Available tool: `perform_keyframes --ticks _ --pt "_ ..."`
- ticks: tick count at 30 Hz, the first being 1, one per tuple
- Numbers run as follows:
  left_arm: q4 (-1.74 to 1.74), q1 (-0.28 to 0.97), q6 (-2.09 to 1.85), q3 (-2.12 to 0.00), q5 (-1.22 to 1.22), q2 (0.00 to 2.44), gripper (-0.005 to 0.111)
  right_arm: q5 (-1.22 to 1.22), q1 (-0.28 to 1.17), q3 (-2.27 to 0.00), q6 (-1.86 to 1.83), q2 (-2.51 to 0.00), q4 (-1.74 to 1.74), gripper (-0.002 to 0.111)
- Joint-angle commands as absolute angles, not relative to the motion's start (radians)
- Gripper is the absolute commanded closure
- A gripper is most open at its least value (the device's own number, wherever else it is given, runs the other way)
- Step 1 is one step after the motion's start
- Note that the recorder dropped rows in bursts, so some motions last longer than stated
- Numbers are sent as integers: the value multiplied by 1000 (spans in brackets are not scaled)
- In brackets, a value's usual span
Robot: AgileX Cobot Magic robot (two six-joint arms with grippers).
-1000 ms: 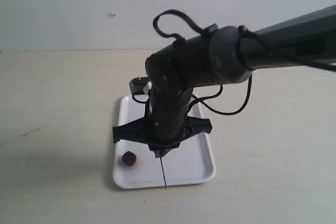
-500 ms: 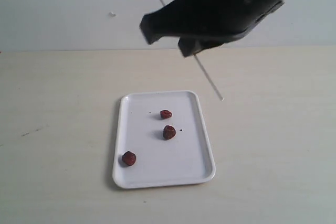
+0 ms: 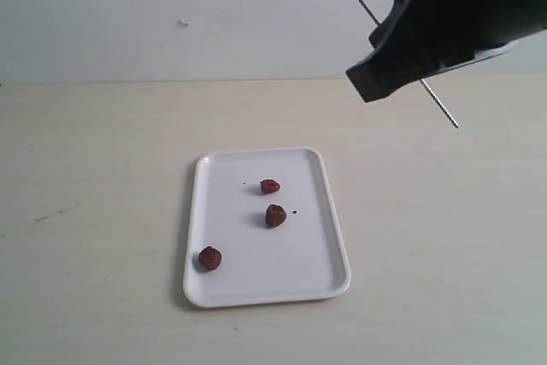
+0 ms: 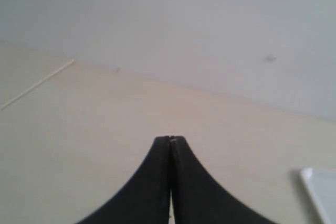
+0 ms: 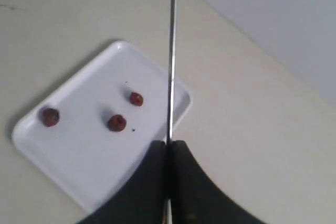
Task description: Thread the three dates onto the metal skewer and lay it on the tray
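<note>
With the left end effector (image 4: 169, 140) pressed together and empty, three dates (image 3: 275, 215) loose on the tray (image 3: 195, 211) and the right end effector (image 5: 168, 144) pinching the skewer (image 5: 171, 51) aloft, threading looks unbegun; next, its tip must meet one date squarely.

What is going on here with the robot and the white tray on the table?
The right gripper is shut on the thin dark grey metal skewer and holds it in the air, off to the far right of the flat white rectangular tray in the exterior view. The three small wrinkled red-brown dates lie loose on the tray, none threaded yet. The left gripper is shut and empty above the pale table.
</note>
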State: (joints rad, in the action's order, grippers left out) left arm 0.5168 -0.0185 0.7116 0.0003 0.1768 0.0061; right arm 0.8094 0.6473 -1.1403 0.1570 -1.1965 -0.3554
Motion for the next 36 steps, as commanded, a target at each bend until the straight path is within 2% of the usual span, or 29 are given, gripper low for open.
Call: perform_keyframes --ticks 1,8,12,16,18,22,24,27,31,36 --pt "536 -11 728 0 -142 0 107 666 580 -1129 169 -1256 -465 108" --pt "485 -11 769 0 -585 0 107 564 243 -1131 151 -1458 -461 108" --pt "460 -11 851 -106 -458 17 107 553 195 -1171 82 -1523 -363 108" --pt "690 -11 984 -440 -332 416 107 549 195 -1179 22 -1533 -293 108" --pt "1103 -11 1313 -606 -279 714 107 568 195 -1179 22 -1533 -290 108" --pt "1744 -11 1907 -784 -326 1107 107 592 195 -1179 20 -1533 -290 108" --pt "1744 -11 1950 -862 -470 1308 107 596 195 -1179 20 -1533 -290 108" --pt "1744 9 1874 -918 -493 1436 107 596 195 -1179 7 -1533 -290 108" --pt "1744 24 1564 -965 -251 1527 107 594 195 -1179 0 -1533 -290 108" --pt "1712 24 1209 -936 410 1531 107 574 195 -1179 0 -1533 -290 108"
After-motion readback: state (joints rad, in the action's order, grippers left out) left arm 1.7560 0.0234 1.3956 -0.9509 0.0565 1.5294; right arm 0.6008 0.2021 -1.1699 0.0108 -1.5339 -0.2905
